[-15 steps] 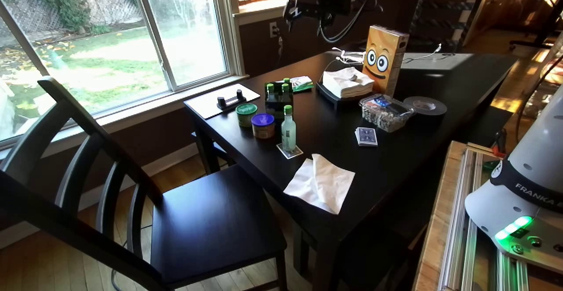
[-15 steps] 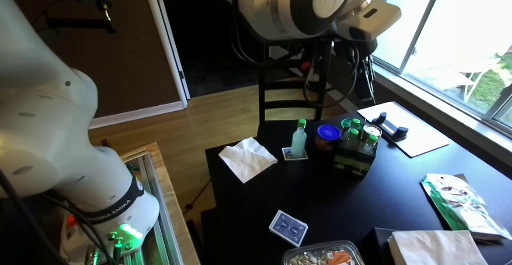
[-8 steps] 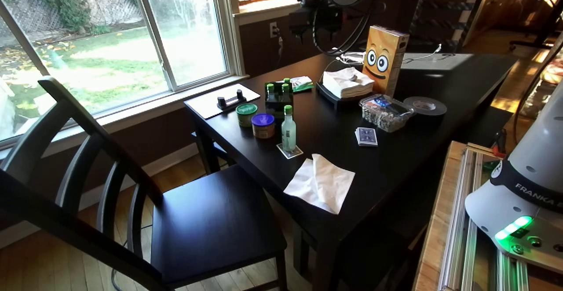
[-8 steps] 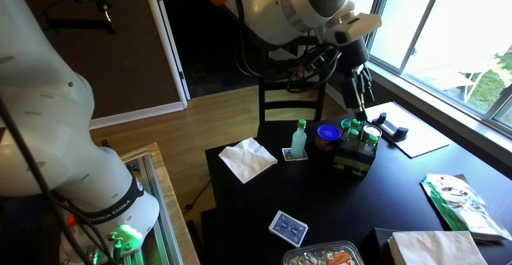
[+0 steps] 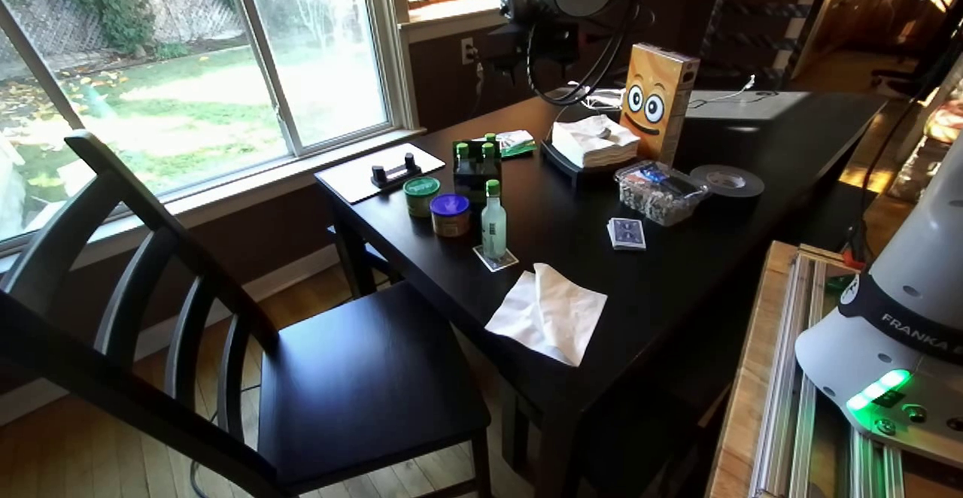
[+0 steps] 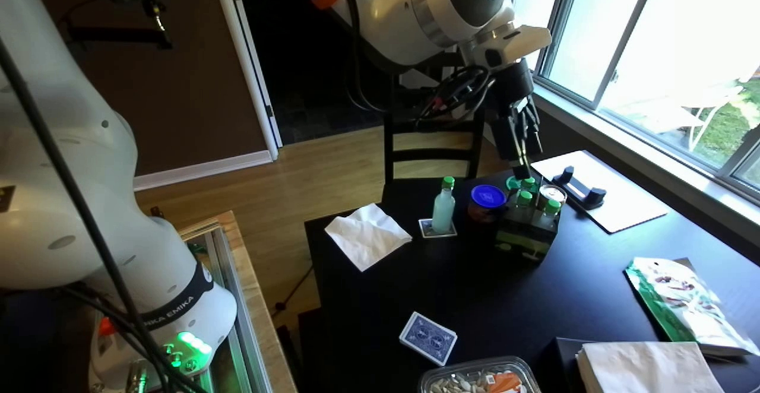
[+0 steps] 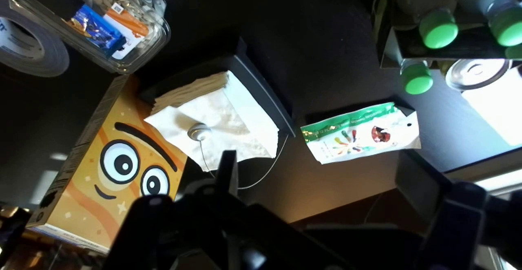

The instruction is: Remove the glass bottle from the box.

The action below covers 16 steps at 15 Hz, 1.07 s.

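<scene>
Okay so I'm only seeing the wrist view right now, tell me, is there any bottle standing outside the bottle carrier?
Observer: Yes, a loose bottle stands upright on a card, apart from the carrier.
Operator: What's beside it?
Observer: A blue-lidded tub, close but not touching it.
Operator: And on its other side, away from the tub?
Observer: A single napkin lies there on the table.

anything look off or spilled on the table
No spill shows, and nothing looks toppled. Mildly odd: one bottle stands on a patterned card, outside the carrier that holds other bottles, and the napkin nearby is creased, with a fold sticking up.
</scene>
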Available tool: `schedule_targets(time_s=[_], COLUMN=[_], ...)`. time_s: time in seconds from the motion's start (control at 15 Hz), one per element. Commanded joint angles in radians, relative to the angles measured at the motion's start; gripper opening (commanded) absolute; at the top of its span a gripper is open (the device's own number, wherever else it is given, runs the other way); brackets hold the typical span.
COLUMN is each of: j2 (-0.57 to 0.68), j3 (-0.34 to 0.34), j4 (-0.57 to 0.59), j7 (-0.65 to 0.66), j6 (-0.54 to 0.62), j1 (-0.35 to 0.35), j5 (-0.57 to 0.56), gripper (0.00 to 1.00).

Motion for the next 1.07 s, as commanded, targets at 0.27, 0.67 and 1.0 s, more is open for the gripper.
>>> schedule_targets(time_s=[0.27,0.67,1.0], j2=[0.116,0.209,0.267], j3=[-0.002,-0.015,-0.048], j4=[0.022,0.054,0.115], j7=[-0.340,-0.463,-0.476], j6=[0.099,0.194,0.232], j1=[0.025,0.052,0.070], j5=[0.325,0.436,0.487], gripper=[1.00,1.00,1.00])
